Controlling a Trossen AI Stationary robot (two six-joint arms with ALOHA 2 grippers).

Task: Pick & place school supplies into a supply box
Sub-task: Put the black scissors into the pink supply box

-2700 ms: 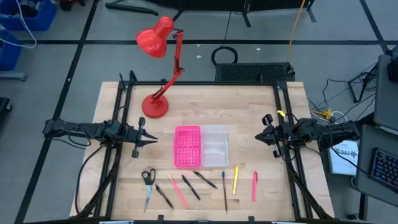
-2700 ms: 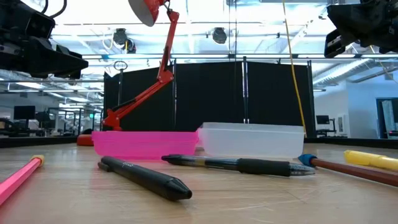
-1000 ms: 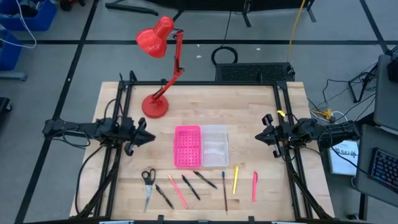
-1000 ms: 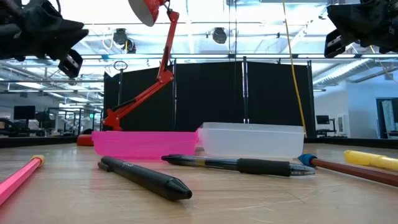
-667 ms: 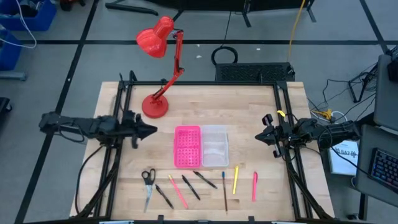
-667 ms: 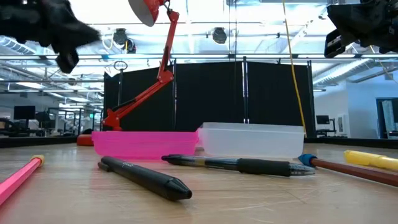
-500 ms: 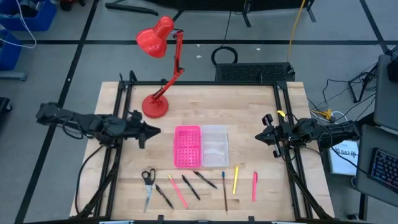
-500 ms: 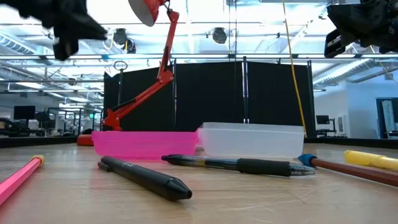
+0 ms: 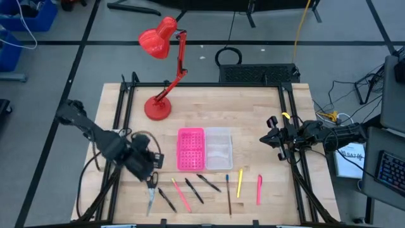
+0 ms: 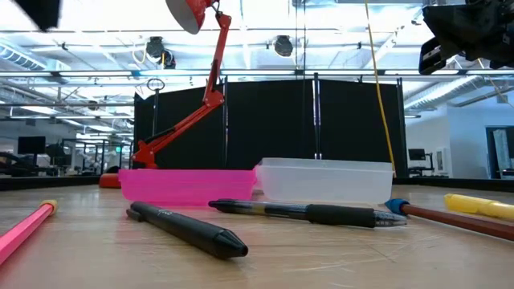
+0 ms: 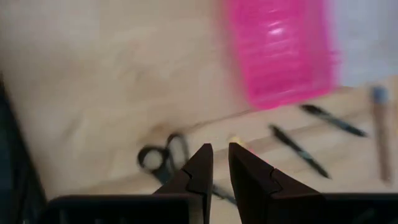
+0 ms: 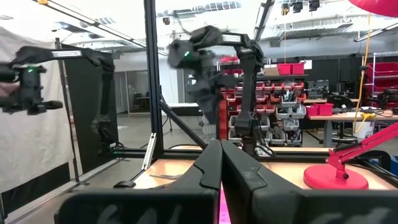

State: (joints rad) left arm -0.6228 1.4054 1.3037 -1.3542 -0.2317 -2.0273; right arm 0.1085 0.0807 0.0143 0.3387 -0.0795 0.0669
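Note:
The supply box lies open mid-table, pink half (image 9: 190, 150) joined to clear half (image 9: 219, 149). Near it, toward the table's near edge, lie the black-handled scissors (image 9: 150, 183) and a row of pens and pencils: black (image 9: 193, 190), pink (image 9: 181, 194), brown (image 9: 228, 190), yellow (image 9: 240, 183). My left gripper (image 9: 149, 170) hovers high above the table near the scissors' handles (image 11: 158, 158), pointing down, with a narrow gap between its fingertips (image 11: 219, 149). My right gripper (image 9: 269, 138) waits shut at the table's right edge, touching nothing.
A red desk lamp (image 9: 166, 63) stands with its base (image 9: 157, 107) on the far left part of the table. Black frame rails run along both sides. Bare wood lies between the box and my right gripper. In the low view a black pen (image 10: 189, 229) lies nearest.
My left arm has swung from the table's left side toward the near edge and come over the scissors, tipping from level to pointing downward. The supplies and the box have stayed where they were.

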